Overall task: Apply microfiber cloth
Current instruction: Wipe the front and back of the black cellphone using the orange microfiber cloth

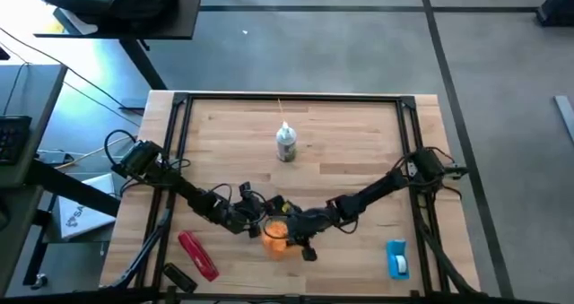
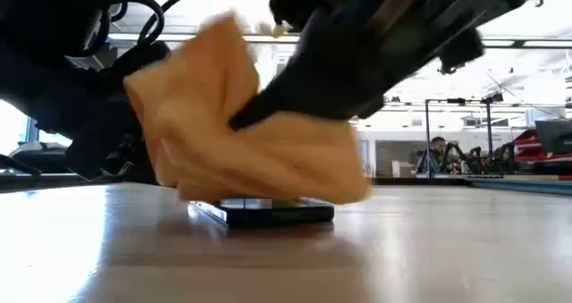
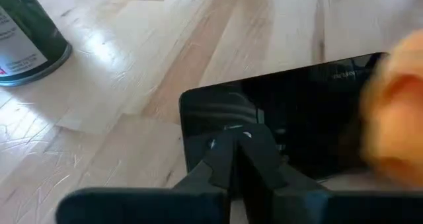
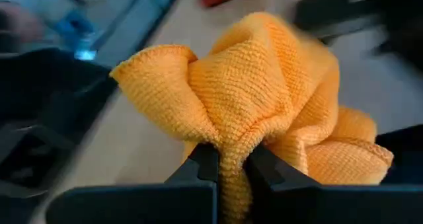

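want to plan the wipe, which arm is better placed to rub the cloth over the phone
Right. Its gripper is shut on the cloth, which lies on the phone. The left gripper is shut at the phone's edge.

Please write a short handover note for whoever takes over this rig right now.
Right gripper: shut on the microfiber cloth, which lies bunched on the black phone at the table's near middle.
Left gripper: shut, empty, fingertips on the phone's edge.
Done: cloth picked up and brought onto the phone.
Left: wipe the screen, then release.
Spray can stands behind.
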`<state>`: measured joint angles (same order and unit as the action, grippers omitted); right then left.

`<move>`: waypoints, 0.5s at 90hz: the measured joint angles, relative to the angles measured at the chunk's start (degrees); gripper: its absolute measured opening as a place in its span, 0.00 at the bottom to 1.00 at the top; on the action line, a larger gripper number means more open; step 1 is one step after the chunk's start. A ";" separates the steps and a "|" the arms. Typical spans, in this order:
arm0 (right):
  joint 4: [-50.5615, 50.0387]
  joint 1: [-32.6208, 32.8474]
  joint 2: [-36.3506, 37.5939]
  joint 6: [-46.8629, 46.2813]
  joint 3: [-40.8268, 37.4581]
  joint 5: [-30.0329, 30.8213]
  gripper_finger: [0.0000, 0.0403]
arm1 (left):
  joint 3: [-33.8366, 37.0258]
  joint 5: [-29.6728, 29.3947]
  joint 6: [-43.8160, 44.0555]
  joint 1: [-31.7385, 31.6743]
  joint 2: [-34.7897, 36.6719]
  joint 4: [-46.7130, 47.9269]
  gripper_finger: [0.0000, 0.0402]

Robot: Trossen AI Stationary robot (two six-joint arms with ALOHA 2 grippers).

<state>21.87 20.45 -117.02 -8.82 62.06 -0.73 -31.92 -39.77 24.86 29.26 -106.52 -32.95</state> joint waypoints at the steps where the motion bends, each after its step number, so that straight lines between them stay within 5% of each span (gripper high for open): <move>1: -0.16 -0.24 -0.02 0.65 0.00 0.64 0.01 | 0.00 0.00 0.00 0.00 0.00 -0.01 0.00; 15: 0.14 -4.46 -0.40 8.41 0.52 6.26 0.01 | 0.00 0.00 0.02 0.00 0.00 -0.12 0.00; 45: 6.45 -6.71 -5.78 9.43 0.57 -0.50 0.01 | 0.02 -0.83 0.02 0.00 -0.02 -0.44 0.00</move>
<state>28.32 13.74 -122.80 0.60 62.63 -1.23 -31.90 -40.60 24.88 29.26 -106.54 -33.39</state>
